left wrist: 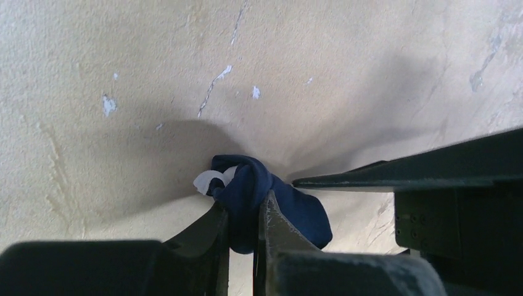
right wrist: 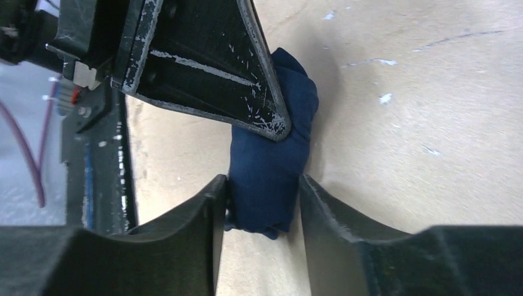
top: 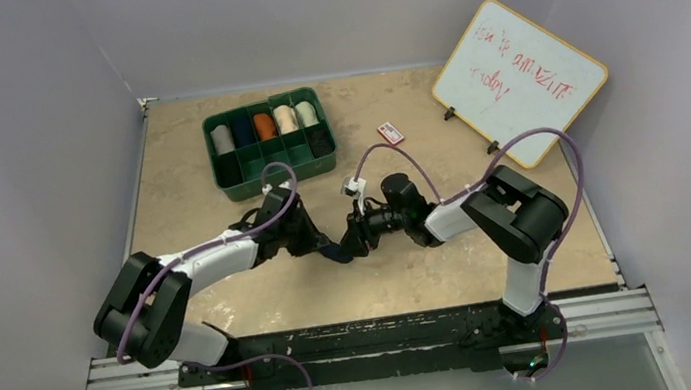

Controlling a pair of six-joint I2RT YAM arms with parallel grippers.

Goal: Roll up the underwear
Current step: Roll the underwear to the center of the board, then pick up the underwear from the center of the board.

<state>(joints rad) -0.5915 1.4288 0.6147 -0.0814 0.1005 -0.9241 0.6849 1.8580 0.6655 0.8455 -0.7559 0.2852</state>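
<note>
From above, the underwear (top: pixel 335 254), a small navy bundle, lies on the tabletop (top: pixel 413 282) on the near side of the tray (top: pixel 254 107), toward the arm bases. The left gripper (top: pixel 323 248) and the right gripper (top: pixel 354 241) meet over it so closely that little cloth shows. The tray holds several rolls (top: pixel 286 117). A card (top: pixel 391 132) lies just right of the tray and a whiteboard (top: pixel 518 81) stands well right of it, both apart from the work. Only the two grippers stand in each other's way.

In the left wrist view the left gripper is clenched on the underwear. Its fingers (left wrist: pixel 206 240) pinch a fold with only a slit between them, and a bit of white edging (left wrist: pixel 208 180) pokes out at the far end. A finger of the right gripper crosses close beside the cloth.

In the right wrist view the right gripper's fingers (right wrist: pixel 191 228) stand on either side of the roll, at or very near its sides. Whether they press it or merely flank it cannot be told. A left finger lies across the roll's far end.

The likely trouble is that the pinch takes only a fold, so a lift or pull could unwind the roll, loose edging end first. With fingers this close, either arm's move could knock the other or drag the cloth along.
</note>
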